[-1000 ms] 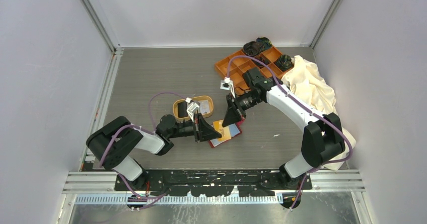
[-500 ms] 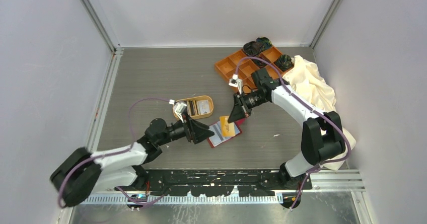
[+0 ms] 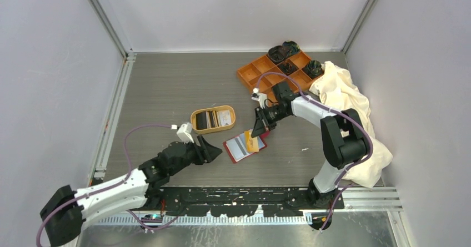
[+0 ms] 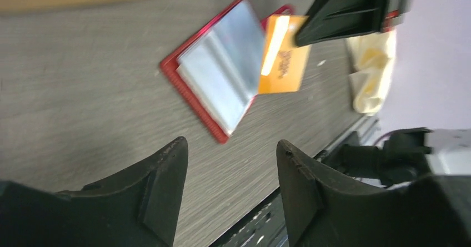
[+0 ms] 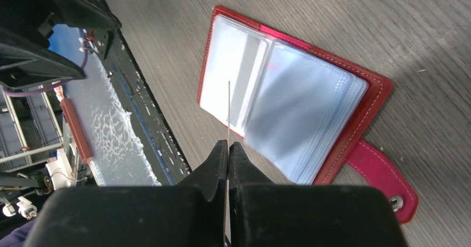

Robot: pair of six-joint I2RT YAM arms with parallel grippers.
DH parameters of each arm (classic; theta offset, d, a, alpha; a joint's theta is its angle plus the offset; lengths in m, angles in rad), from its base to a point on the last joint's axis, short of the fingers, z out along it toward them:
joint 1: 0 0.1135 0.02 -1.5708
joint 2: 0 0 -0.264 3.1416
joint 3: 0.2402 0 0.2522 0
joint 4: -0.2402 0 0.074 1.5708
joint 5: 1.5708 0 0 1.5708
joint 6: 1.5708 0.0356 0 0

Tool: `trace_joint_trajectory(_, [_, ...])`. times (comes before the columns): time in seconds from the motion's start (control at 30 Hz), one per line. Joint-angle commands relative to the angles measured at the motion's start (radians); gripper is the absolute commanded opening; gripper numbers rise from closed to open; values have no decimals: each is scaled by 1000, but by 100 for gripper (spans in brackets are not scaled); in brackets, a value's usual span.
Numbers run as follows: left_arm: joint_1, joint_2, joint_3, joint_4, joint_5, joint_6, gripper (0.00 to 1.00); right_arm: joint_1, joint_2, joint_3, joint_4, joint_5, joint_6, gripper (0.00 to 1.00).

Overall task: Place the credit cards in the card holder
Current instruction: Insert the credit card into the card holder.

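Illegible print on the orange card

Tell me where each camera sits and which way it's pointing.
Top external: above and behind the robot, looking down on the table; left arm and right arm show.
Left wrist: low over the table, facing the holder and the right gripper pinching a card; open left gripper frames the bottom.
Right wrist: above the holder, looking down past the shut right gripper, card edge-on.
Shared: all three show the holder and card.
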Motion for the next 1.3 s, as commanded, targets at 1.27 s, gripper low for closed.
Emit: trace_joint_trajectory(1.27, [-161,753,367,-135,-299,-153,33,25,150,56,65,49,73,1])
